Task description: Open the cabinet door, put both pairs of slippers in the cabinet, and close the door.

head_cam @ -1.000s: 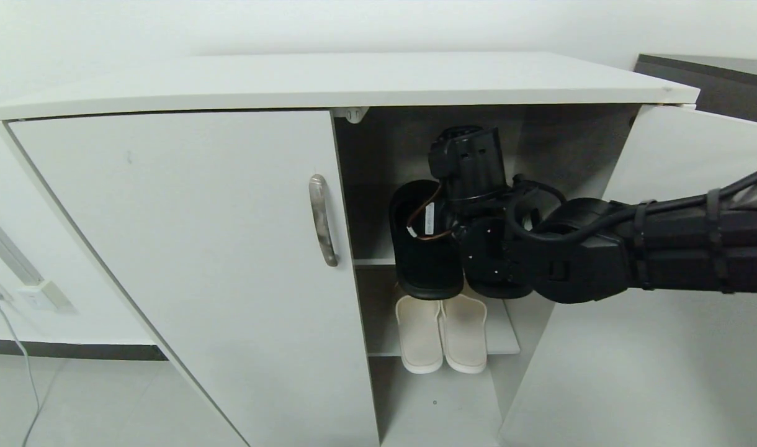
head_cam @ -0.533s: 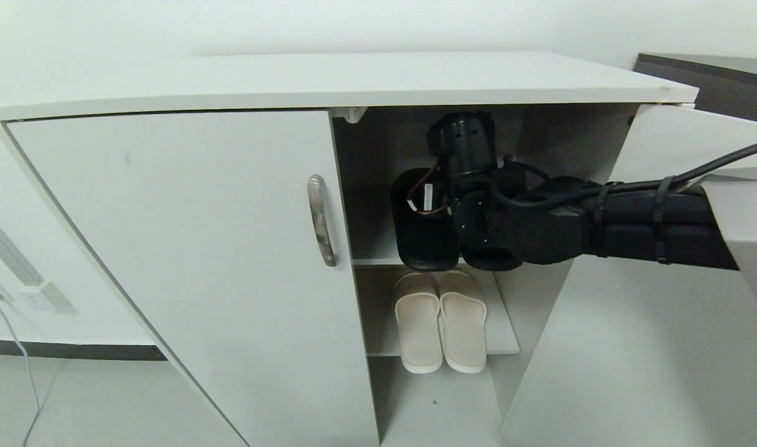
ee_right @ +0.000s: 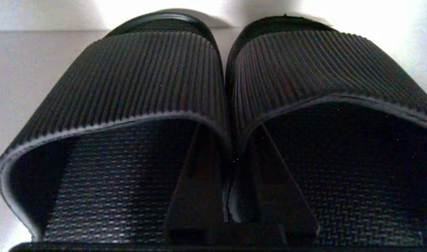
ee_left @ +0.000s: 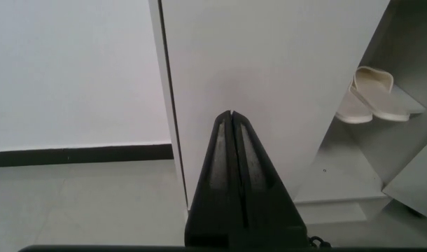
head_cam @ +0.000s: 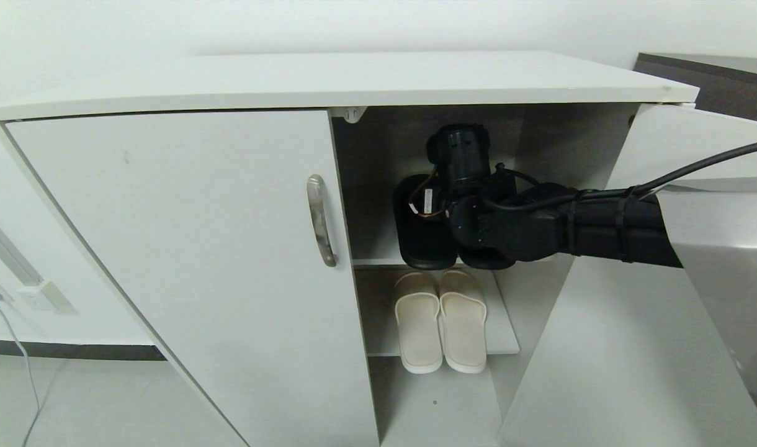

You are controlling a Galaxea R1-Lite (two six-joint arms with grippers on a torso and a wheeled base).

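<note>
Right wrist view shows your right tool (ee_right: 232, 136) clamped on the black slippers (ee_right: 157, 77), toes pointing far along the upper shelf (head_cam: 369, 261).

Head overview, close wrists, common cabinet (head_cam: 353, 77)

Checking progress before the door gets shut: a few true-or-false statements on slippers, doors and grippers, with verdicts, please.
The white slippers lie on the lower shelf. True.
The black slippers are on the floor. False: they sit on the upper shelf.
Both cabinet doors stand open. False: the left door is shut; only the right door is open.
The right gripper has its jaws closed on the black slippers. True.
The left gripper has its jaws wide open. False: they are shut, empty.
</note>
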